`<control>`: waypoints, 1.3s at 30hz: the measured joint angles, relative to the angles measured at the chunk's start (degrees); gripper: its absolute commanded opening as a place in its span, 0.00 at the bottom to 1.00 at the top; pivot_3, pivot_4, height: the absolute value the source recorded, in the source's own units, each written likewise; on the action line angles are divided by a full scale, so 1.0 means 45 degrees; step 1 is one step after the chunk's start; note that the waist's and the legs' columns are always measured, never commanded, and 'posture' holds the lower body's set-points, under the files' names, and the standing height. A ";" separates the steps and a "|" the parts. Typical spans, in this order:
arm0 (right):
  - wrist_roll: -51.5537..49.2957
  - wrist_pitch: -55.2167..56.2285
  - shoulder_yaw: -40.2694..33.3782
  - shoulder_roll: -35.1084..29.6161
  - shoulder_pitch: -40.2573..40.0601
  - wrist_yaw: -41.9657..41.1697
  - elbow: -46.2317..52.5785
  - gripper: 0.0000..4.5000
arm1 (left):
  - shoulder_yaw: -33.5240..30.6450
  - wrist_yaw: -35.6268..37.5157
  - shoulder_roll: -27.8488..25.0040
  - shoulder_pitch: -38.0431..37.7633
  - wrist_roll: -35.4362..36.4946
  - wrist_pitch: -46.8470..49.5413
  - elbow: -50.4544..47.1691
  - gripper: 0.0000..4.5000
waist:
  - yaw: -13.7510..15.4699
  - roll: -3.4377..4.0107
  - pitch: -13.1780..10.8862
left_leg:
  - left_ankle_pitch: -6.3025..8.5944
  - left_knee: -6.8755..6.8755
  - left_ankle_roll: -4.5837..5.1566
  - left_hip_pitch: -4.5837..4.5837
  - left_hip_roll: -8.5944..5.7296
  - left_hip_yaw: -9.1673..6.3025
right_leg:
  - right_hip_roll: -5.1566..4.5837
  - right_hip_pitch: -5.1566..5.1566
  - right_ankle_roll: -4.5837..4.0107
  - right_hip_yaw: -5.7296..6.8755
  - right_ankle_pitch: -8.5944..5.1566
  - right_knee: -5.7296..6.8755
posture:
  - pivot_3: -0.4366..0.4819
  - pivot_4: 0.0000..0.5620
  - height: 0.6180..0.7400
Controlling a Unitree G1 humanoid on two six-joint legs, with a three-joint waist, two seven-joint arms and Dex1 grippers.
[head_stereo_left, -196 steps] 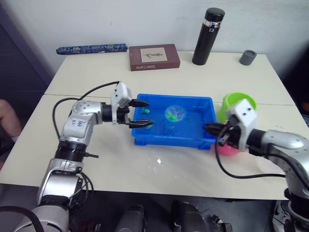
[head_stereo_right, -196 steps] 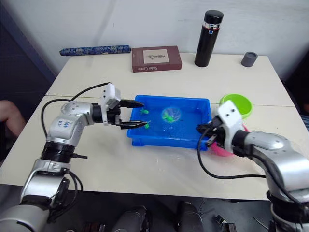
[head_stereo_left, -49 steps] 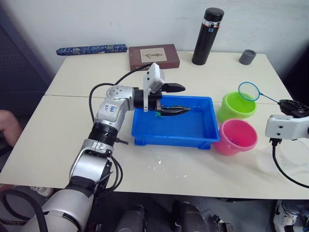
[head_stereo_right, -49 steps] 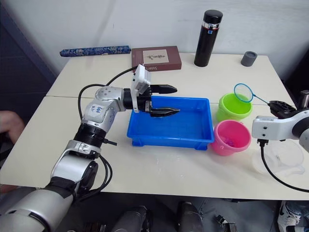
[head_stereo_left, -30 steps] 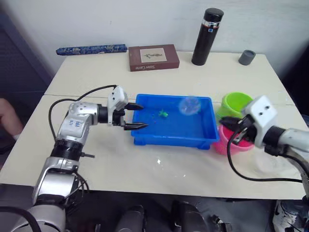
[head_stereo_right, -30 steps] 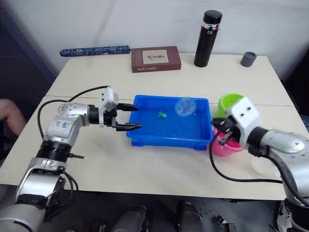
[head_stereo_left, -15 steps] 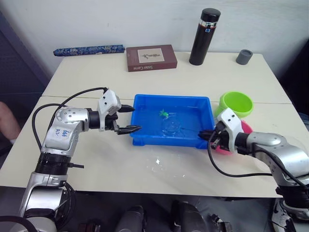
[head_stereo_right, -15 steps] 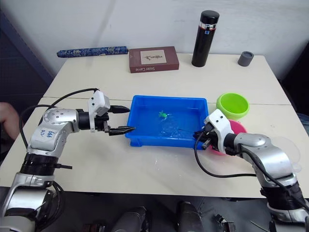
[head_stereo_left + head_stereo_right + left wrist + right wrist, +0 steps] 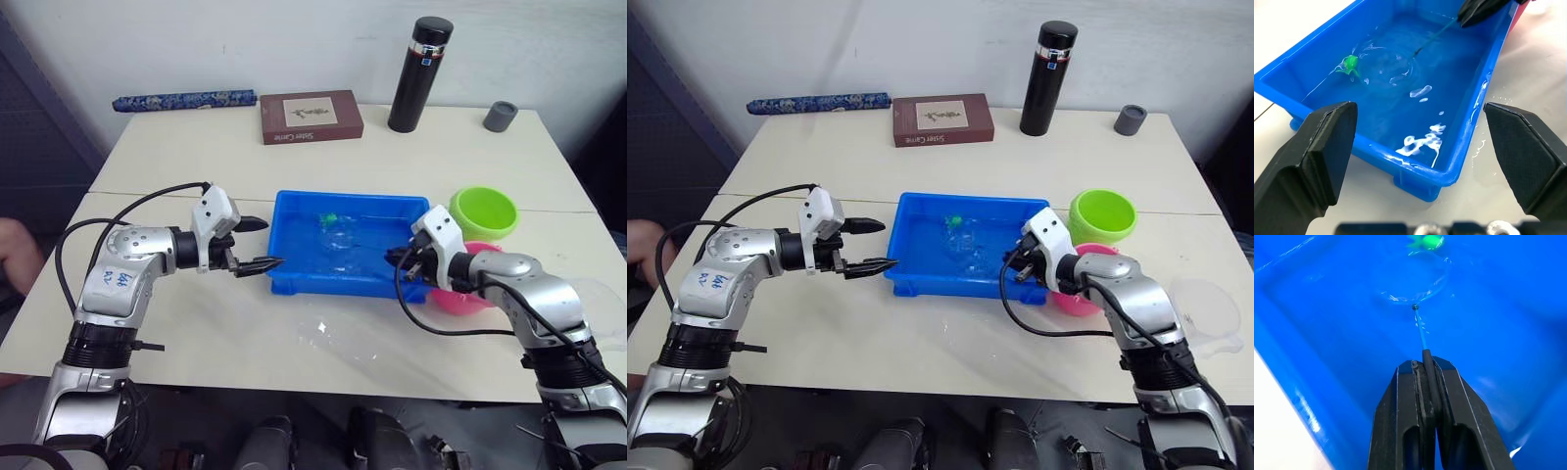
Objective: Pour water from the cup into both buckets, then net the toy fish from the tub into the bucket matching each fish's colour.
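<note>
Table holds one tub (image 9: 294,284), two buckets; right gripper (image 9: 1425,363) pinches the net (image 9: 1413,284), left gripper (image 9: 263,243) gapes.

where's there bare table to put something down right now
Free patches: the far-left tabletop between the book and the left gripper; the strip between the flask and the tub. Crowded: the right side, where the right gripper, green bucket, pink bucket and cup cluster.

We see a pale cream table (image 9: 294,147) set against a plain white wall (image 9: 245,39). A seam crosses the tabletop from side to side, and dark floor lies beyond both ends.
</note>
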State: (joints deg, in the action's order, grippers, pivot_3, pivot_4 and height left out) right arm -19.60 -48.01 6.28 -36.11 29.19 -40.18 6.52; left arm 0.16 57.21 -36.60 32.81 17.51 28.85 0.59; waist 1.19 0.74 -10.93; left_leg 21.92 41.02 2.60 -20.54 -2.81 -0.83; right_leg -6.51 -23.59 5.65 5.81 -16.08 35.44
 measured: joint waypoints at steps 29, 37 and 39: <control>-0.0021 -0.0674 -0.0108 0.0903 0.1446 0.0323 -0.0443 0.00 | -0.0387 -0.0240 -0.0087 -0.0010 0.0399 0.0132 0.0523 0.99 | -0.0015 0.0001 -0.0001 | 0.0001 -0.0012 -0.0002 0.0000 -0.0001 0.0000 | 0.0004 -0.0010 0.0000 0.0002 0.0000 0.0001 | 0.48 0.27 1.00; 0.0126 -0.0217 -0.0170 -0.0390 -0.0244 0.0060 0.1505 0.00 | -0.0170 -0.0009 0.0403 0.0687 0.0459 0.0021 0.0889 0.99 | 0.0020 0.0001 -0.0001 | 0.0001 -0.0012 -0.0003 -0.0001 0.0001 0.0005 | 0.0003 -0.0009 0.0000 0.0000 0.0000 -0.0004 | 0.48 0.27 1.00; -0.0044 -0.0314 -0.0582 -0.0405 -0.0724 0.0145 0.2190 0.00 | 0.0061 0.0123 0.0584 0.0777 0.0534 0.0031 0.1007 0.99 | 0.0024 0.0001 -0.0001 | 0.0001 -0.0014 -0.0005 -0.0002 0.0003 0.0005 | 0.0003 -0.0010 0.0000 0.0000 0.0000 -0.0003 | 0.48 0.27 1.00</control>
State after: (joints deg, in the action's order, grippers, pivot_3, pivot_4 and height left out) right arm -19.80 -49.43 3.66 -37.93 25.94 -39.53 16.38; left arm 0.44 57.77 -33.98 36.30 19.91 28.99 5.12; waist 1.30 0.74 -10.94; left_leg 21.93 40.95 2.58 -20.55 -2.80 -0.81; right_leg -6.49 -23.64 5.65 5.81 -16.08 35.42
